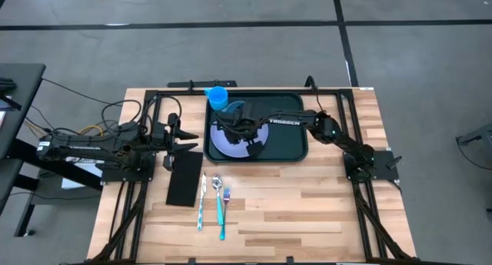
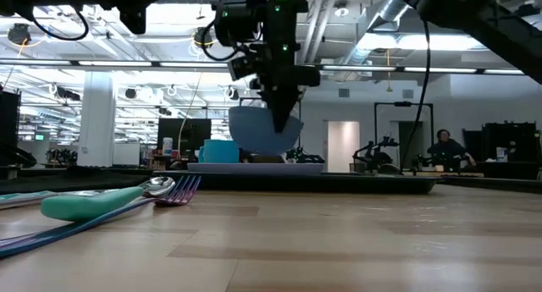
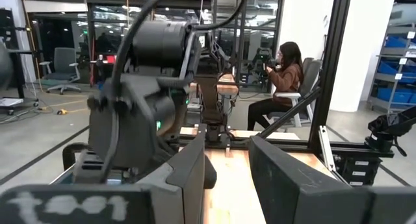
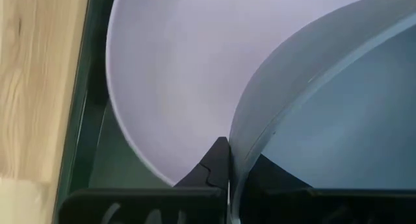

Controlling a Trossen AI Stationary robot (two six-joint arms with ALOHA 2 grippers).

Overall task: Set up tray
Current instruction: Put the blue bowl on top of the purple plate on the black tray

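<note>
A dark green tray [image 1: 288, 142] lies at the table's far middle with a pale lavender plate [image 1: 227, 146] on its left half. My right gripper [image 1: 246, 133] hangs over the plate, shut on a grey-blue bowl [image 2: 261, 129]. A blue cup [image 1: 217, 96] stands at the tray's far left corner. My left gripper [image 1: 181, 136] waits at the table's left, level, open and holding nothing. My right gripper pinches the bowl's rim [image 4: 242, 146], one finger inside the bowl and one outside. The fingers come from above, pointing down. The bowl hangs beside and below them, slightly tilted, clear of the plate [image 4: 169, 74] and the tray [image 4: 91, 120].
A flat black napkin [image 1: 184, 178] lies left of the tray's near edge. Beside it, toward the near edge, lie a knife [image 1: 201, 203], a spoon [image 1: 217, 194] and a fork [image 1: 225, 194]. The tray's right half is bare.
</note>
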